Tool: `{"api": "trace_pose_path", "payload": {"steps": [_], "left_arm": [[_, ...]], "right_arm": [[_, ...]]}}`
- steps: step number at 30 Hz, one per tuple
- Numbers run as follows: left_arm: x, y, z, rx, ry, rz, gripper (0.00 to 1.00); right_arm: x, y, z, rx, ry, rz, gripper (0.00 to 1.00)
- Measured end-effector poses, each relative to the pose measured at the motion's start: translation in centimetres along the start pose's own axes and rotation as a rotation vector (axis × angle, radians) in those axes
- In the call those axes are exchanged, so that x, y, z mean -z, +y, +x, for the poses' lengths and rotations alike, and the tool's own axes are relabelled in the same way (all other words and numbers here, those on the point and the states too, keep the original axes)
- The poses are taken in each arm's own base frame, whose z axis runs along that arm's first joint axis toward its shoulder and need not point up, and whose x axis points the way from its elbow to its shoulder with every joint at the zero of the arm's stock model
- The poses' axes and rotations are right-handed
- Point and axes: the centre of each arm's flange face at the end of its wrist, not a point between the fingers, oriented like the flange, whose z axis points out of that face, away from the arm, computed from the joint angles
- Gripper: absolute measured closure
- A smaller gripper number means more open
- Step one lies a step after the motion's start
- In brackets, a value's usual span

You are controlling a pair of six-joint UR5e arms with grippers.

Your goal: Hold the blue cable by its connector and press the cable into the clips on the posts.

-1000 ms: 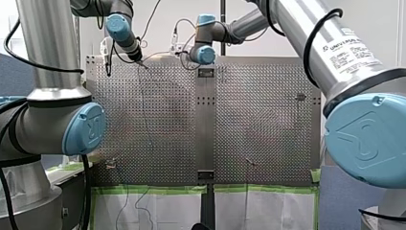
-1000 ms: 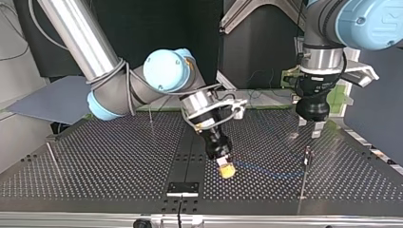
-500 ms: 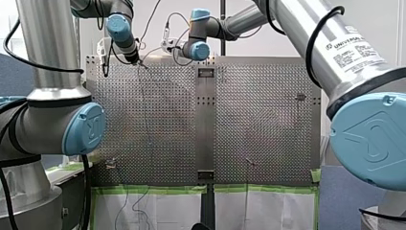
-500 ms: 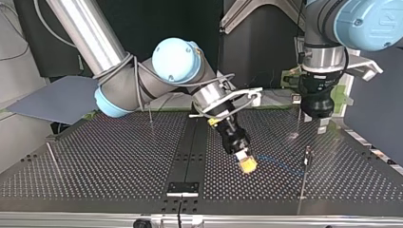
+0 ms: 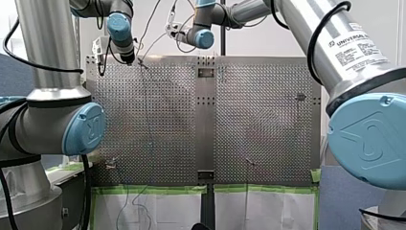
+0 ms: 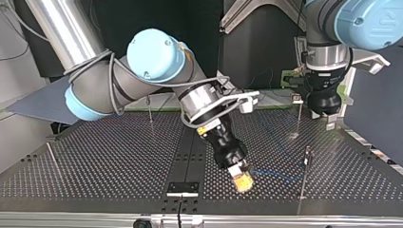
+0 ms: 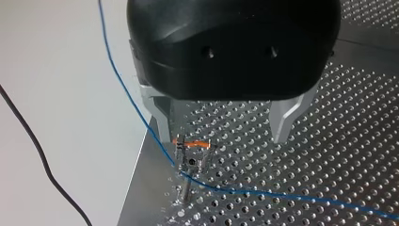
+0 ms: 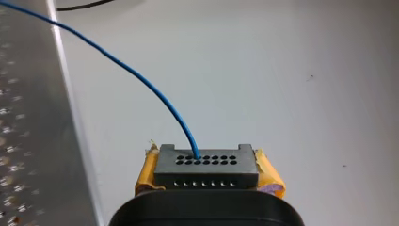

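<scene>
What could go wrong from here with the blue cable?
My right gripper is shut on the dark grey connector; a hard pull could strain the thin blue cable where it leaves it.
My open left gripper hangs over the metal post clip; lowering it might knock the clip or miss the cable.

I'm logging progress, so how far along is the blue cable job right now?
Done: right end effector is shut on the connector. In hand: the blue cable bends at the clip post under the open left end effector; seating is unclear. Left: the posts at the top view's left show no cable.
</scene>
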Motion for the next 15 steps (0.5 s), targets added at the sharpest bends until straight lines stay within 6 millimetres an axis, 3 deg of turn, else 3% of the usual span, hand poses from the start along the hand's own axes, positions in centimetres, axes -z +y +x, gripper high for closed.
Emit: {"api": "trace_pose_path", "payload": {"steps": [6, 15], "left_arm": [[-0.3, 0.0, 0.2, 0.0, 0.003, -0.002, 0.0], [-0.3, 0.4, 0.2, 0.003, 0.004, -0.029, 0.0]], "right_arm": [[-0.3, -0.5, 0.7, -0.01, 0.013, 0.01, 1.0], [-0.5, -1.2, -1.6, -0.021, -0.012, 0.018, 1.0]]}}
